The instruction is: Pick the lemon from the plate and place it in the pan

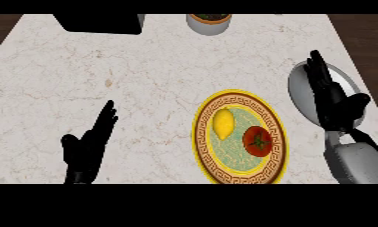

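Right hand (334, 98) up at the right edge of the counter, fingers straight and pointing away, thumb out to the side, nothing held. Directly beneath it, partly covered by palm and fingers, the pan (298, 87), a grey round shape at the counter's right rim. Grey forearm behind the hand, entering from the lower right. To the left of that hand and a little nearer the lower edge, the plate (275, 123), yellow-rimmed with a brown patterned band and a pale green centre, just beside the pan without clear overlap. On the plate's left half, the lemon (224, 123), lying upright-oval, apart from the right hand and untouched. Beside it on the plate's right half, a tomato (258, 141), red with a green stem, near the lemon but not touching. Farther left, well apart from the plate, left hand (90, 143) resting open near the lower left, fingers straight and angled up, empty. At the far edge of the marble counter (148, 71), a black box-like object (100, 22) at upper left and a grey round pot (209, 23) with dark contents near the top centre.
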Tool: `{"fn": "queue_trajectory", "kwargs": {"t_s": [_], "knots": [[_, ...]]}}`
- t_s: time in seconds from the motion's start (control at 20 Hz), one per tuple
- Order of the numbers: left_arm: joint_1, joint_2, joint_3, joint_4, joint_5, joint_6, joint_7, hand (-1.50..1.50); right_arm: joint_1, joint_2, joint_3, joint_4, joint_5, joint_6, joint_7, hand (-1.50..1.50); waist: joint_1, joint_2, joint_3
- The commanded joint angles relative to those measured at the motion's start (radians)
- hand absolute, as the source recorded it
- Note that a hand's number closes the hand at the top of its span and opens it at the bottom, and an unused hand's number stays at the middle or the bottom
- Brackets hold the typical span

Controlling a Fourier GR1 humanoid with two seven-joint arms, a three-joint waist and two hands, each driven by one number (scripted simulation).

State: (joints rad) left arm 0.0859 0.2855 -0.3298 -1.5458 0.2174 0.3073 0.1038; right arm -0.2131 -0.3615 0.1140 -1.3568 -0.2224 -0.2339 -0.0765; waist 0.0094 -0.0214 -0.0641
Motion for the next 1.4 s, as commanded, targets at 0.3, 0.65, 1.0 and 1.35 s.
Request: {"fn": "queue_trajectory", "kwargs": {"t_s": [0.3, 0.65, 1.0, 1.35], "knots": [[-0.193, 0.062, 0.169, -0.065, 0.065, -0.016, 0.029, 0.00, -0.210, -0.112, 0.118, -0.100, 0.145, 0.103, 0.050, 1.50, -0.001, 0.018, 0.061], [-0.151, 0.087, 0.221, -0.076, 0.090, -0.037, 0.039, 0.00, 0.251, -0.211, 0.134, -0.437, 0.303, 0.000, -0.102, -1.50, -0.045, 0.011, 0.063], [-0.233, 0.061, 0.243, -0.026, 0.096, -0.066, 0.066, 0.00, 0.197, -0.348, 0.085, -0.547, 0.410, 0.109, -0.010, -1.50, -0.019, 0.020, 0.063], [-0.238, 0.082, 0.245, -0.064, 0.094, -0.093, 0.099, 0.00, -0.049, -0.421, 0.208, -0.608, 0.519, 0.305, 0.364, -1.50, 0.010, 0.019, 0.062]]}}
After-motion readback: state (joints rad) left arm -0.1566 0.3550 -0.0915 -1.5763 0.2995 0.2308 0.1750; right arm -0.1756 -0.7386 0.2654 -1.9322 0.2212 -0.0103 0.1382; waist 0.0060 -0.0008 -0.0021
